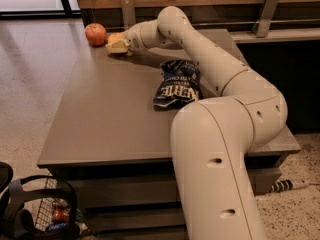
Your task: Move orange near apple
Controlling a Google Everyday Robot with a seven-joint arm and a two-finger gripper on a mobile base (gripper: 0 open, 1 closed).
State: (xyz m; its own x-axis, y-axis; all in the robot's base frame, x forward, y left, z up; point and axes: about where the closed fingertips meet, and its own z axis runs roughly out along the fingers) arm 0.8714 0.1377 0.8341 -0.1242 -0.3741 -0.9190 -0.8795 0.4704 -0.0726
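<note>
The red apple (pixel 95 34) sits at the far left corner of the grey table (pixel 110 119). My gripper (pixel 117 46) reaches across the table and is low over its surface, just right of the apple. Its pale fingers (pixel 115 47) are opening around the orange (pixel 116 36). Only the top of the orange shows above them. A small gap separates the orange from the apple.
A dark blue chip bag (pixel 176 84) lies mid-table under my forearm. A wooden wall with metal brackets (pixel 265 11) runs behind the table. A black wire basket (pixel 45 214) stands on the floor at front left, and a power strip (pixel 290 185) lies at right.
</note>
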